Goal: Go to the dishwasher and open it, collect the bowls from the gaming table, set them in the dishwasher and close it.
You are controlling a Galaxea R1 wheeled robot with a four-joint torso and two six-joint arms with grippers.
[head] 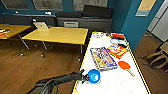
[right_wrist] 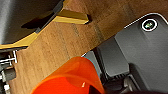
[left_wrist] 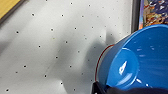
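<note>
The left gripper (head: 86,77) jaws are holding the blue bowl (head: 94,75) over the gaming table counter (head: 110,82), at seven o'clock from the board-game box (head: 103,58); right jaws, cannot tell.

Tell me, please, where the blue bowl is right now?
In the head view, the blue bowl is at the left gripper, over the white table's near left corner, just before the board-game box.
</note>
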